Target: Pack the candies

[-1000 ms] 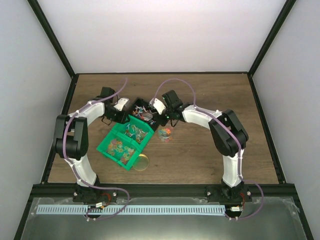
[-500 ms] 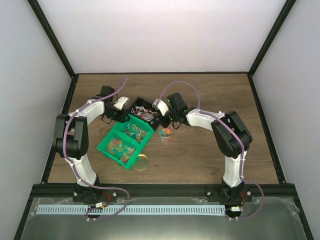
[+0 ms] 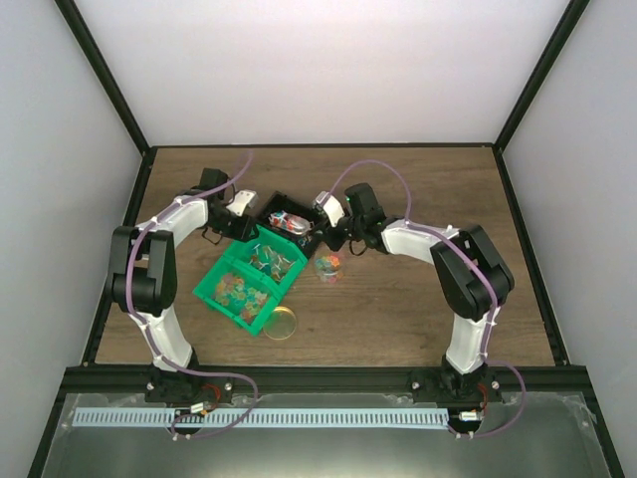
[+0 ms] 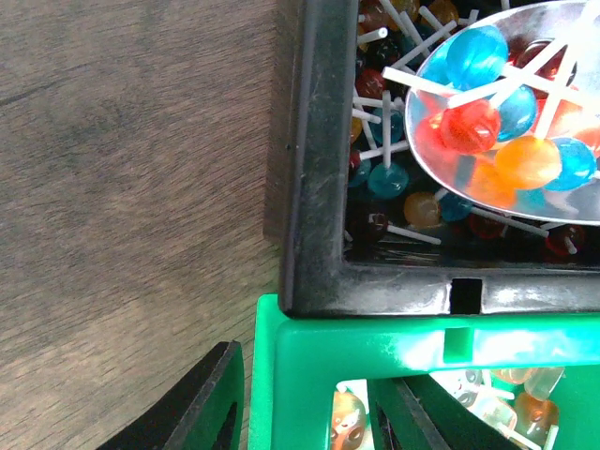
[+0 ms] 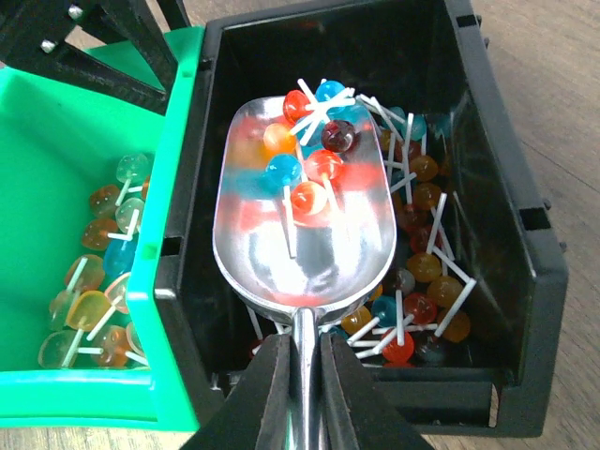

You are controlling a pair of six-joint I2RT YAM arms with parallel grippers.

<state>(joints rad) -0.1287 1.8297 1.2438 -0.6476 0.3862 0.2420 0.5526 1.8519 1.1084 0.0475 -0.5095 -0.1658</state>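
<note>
Two tools are at work over adjoining bins on the far half of the worktop [image 3: 428,299].

Right tool [image 5: 302,349]: fingers closed tight on the scoop [image 5: 300,234] handle, which runs straight up between them. The bowl points away from the tool and sits inside the black bin [image 5: 511,253], held level. The bowl is mirror-bright.

Candies [image 5: 305,173]: round sweets on white sticks in red, orange, blue and one dark. A small heap lies in the far half of the bowl, well forward of the fingertips, and the near half of the bowl is bare. More lie loose on the black bin floor, under the scoop and to its right, some just past the fingertips. A further lot, pale yellow, orange and green, lies in the green bin [image 5: 56,169], left of the tool.

The green bin touches the black bin wall to wall.

Left tool [image 4: 295,417]: fingers partly apart, astride the green bin's rim at the corner that meets the black bin. One finger is outside over the wood, the other inside. They do not pinch the rim. From this tool the loaded scoop is up and to the right, well clear of both fingers.

Lid [image 3: 283,322]: gold, flat on the worktop at the green bin's near corner, apart from both tools.

Small container [image 3: 328,264] with coloured contents, just right of the green bin. Its detail is too small to read.
</note>
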